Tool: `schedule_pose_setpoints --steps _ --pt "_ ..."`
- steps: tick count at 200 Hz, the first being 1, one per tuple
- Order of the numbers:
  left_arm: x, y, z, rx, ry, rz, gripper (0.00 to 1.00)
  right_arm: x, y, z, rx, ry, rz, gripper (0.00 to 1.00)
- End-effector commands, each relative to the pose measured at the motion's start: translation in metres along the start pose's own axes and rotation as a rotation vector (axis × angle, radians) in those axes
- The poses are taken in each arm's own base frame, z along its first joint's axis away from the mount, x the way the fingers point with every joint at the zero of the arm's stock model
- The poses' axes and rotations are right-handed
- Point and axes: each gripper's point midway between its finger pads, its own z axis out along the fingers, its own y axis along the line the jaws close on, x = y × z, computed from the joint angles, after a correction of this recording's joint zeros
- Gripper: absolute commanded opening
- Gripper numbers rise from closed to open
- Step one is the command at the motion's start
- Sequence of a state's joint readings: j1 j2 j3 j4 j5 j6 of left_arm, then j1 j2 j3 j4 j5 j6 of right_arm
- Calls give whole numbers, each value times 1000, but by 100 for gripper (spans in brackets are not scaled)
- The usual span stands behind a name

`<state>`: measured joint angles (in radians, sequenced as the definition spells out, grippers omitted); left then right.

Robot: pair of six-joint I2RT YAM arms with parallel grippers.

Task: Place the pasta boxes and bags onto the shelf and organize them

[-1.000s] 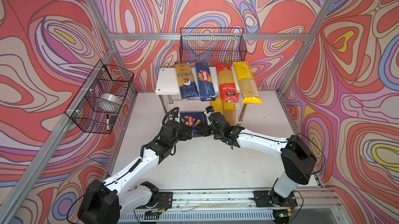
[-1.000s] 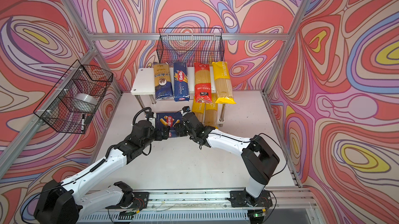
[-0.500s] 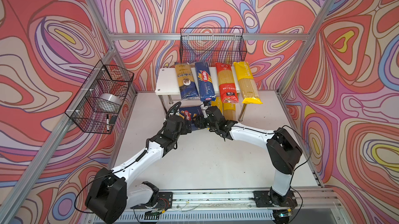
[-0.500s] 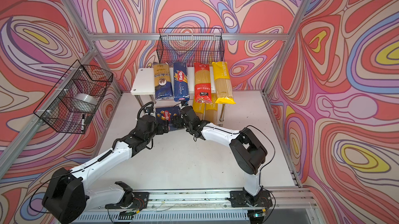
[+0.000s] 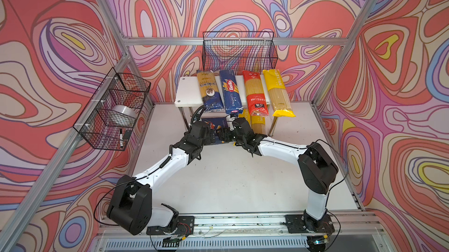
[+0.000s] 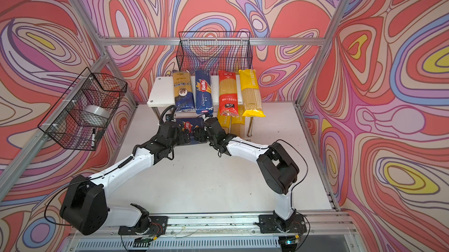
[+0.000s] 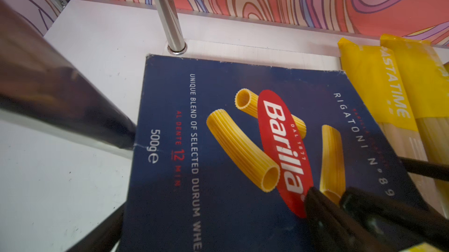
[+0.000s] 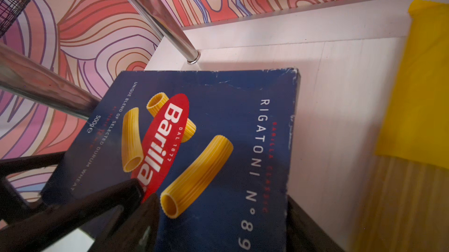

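Note:
The wide Barilla rigatoni box hangs partly over the shelf's lower board, beside two yellow bags. In both top views only a strip of it shows under the top board. My left gripper and right gripper meet at its near end. Each is open, one finger on the printed face, one at a side edge. On the top board lie a dark blue clear-topped bag, the narrow Barilla spaghetti box, a red bag and a yellow bag.
Chrome shelf legs stand close to the box's left side and far corner. A black wire basket hangs on the back wall. Another basket on the left wall holds a tape roll and a marker.
Both arms have stretched toward the shelf, pushing the rigatoni box a little farther under the top board. Both open grippers look unchanged.

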<state>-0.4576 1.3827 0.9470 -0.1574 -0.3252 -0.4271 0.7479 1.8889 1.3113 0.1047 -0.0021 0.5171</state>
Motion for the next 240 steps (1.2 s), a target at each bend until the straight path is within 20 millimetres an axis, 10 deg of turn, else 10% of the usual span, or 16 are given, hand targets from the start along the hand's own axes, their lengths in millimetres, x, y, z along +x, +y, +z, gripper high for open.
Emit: schedule_pose_setpoints --steps 1,82,111,181,240 --pt "-13 -3 -12 -14 -15 14 100 -43 47 -18 -137 -118 -14 78" --pt "0 38 -35 -106 -7 -11 100 -44 7 -34 -106 -102 68 79" --pt "8 47 -50 -103 8 -13 100 -46 23 -54 -167 -73 -4 78" --pt "55 87 -112 -85 26 -138 100 35 32 -87 -324 115 3 77" --pt "82 119 -153 -117 36 -223 100 88 96 -72 -547 189 -64 76"
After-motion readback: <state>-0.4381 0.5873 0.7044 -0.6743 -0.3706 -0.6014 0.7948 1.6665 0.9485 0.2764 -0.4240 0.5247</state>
